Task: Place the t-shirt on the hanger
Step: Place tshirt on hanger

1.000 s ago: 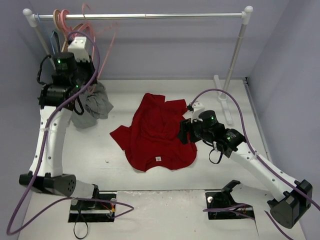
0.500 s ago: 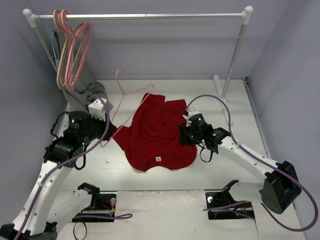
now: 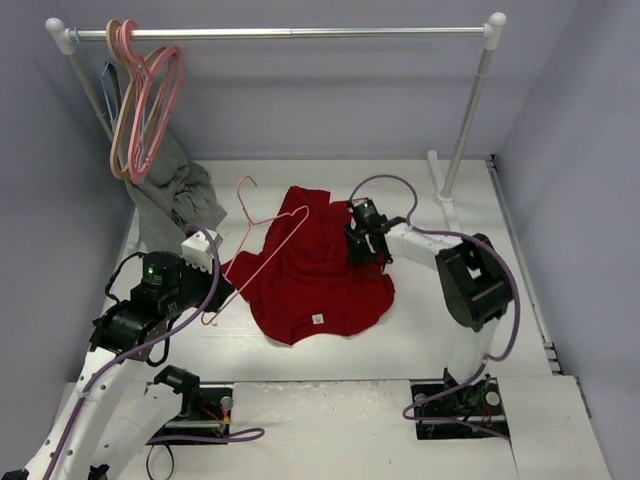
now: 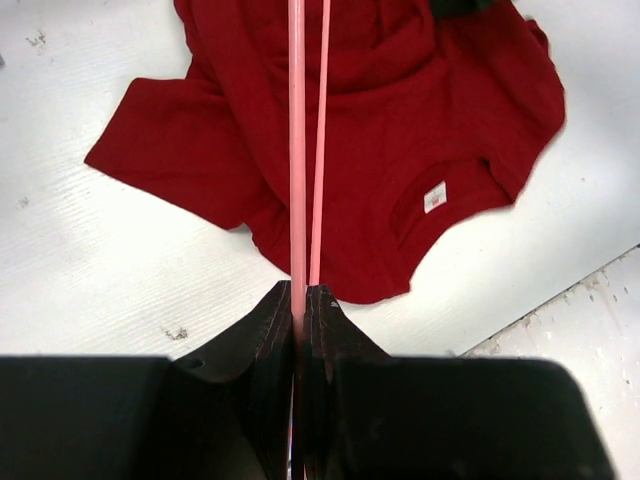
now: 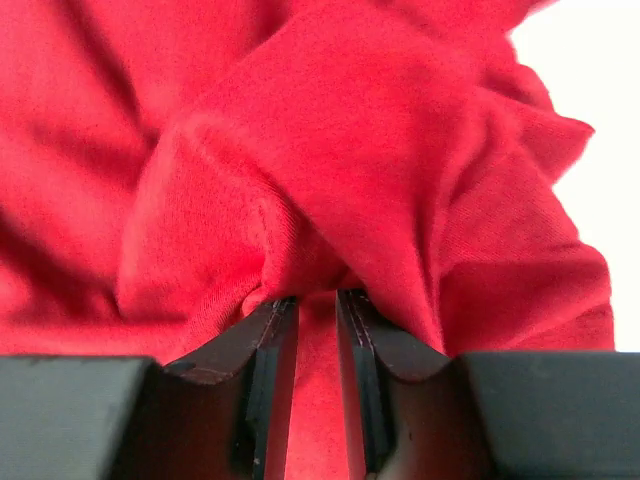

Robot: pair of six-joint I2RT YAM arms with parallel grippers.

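On the white table (image 3: 420, 335), wrist views reveal left hand (image 4: 298, 300) clamping the hanger (image 4: 297, 150), right hand (image 5: 317, 305) part open just over the t-shirt (image 5: 350, 150).

The t-shirt (image 3: 330, 285) is showing as soft, matt red knit cloth, creasing in folds. The hanger (image 4: 297, 150) is looking thin, smooth and faintly glossy. The table (image 4: 70, 280) is showing a matt white, finely ribbed, scuffed surface. The rail (image 3: 290, 32) is gleaming like polished metal.
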